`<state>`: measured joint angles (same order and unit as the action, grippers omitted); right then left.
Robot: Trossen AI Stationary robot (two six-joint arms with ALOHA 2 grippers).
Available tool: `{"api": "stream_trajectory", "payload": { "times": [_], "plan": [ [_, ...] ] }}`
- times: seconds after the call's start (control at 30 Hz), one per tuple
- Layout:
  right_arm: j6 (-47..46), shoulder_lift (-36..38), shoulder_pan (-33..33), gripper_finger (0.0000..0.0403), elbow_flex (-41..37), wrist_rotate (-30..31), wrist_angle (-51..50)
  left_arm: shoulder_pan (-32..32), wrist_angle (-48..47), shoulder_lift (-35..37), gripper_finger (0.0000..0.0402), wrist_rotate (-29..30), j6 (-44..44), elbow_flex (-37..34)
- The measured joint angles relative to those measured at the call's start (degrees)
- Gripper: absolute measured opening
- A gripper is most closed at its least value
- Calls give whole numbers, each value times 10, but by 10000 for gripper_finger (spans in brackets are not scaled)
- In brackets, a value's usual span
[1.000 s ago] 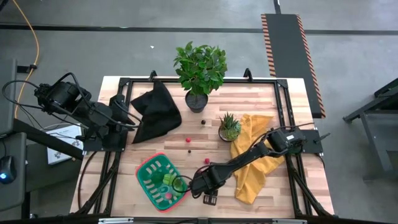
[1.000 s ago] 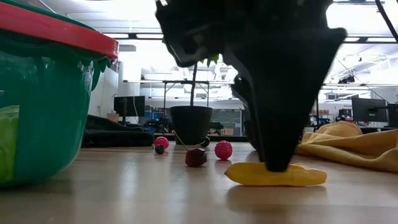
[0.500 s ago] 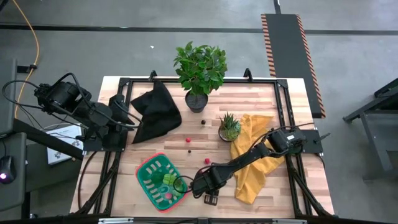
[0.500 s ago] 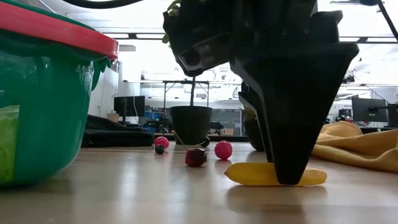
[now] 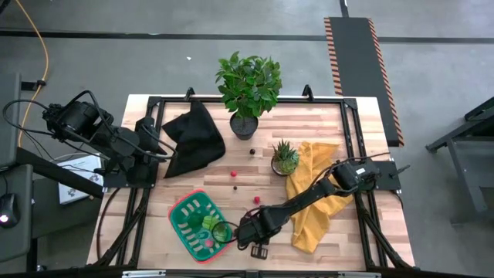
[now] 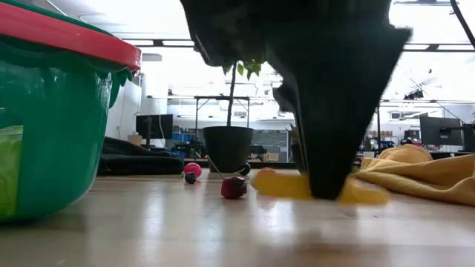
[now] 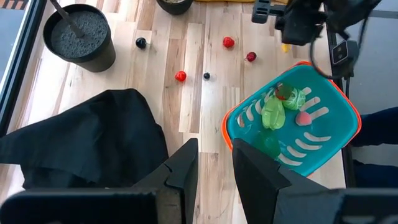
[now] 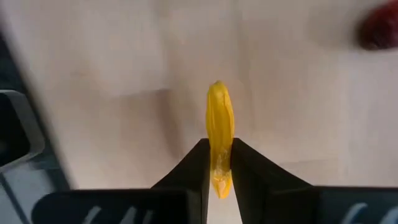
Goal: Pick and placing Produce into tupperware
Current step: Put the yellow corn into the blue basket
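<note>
From above, I see my right gripper (image 5: 245, 232) low over the wooden table (image 5: 363, 147), just beside the green tupperware (image 5: 185, 224), which holds green and pink produce (image 5: 207, 224). My left arm waits at the table's left edge.

At table height, the yellow banana (image 6: 364, 194) sits under the dark right gripper, lifted off the wood, with a dark cherry (image 6: 233, 187) nearby.

My left wrist camera shows the left gripper (image 7: 214, 163) with fingers apart.

My right wrist camera shows both fingers clamped on the banana.
</note>
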<state>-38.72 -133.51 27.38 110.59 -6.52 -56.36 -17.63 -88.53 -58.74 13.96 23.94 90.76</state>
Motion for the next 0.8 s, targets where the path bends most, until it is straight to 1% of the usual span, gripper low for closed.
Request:
{"api": "stream_trajectory", "payload": {
  "times": [0.2, 0.33, 0.6, 0.8],
  "plan": [
    [2, 0, -5, 35, 55, 28, -18, 0, 0, 0, 88, 0, -12, 0],
    [2, 0, -3, 35, 100, 38, -57, 0, 0, 0, 88, 0, -12, 0],
    [2, 1, -5, 35, 196, 100, -132, 0, 0, 0, 88, -10, -15, 0],
    [1, 1, -14, 35, 244, 117, -137, 0, -1, 2, 88, -19, -19, 0]
  ]
}}
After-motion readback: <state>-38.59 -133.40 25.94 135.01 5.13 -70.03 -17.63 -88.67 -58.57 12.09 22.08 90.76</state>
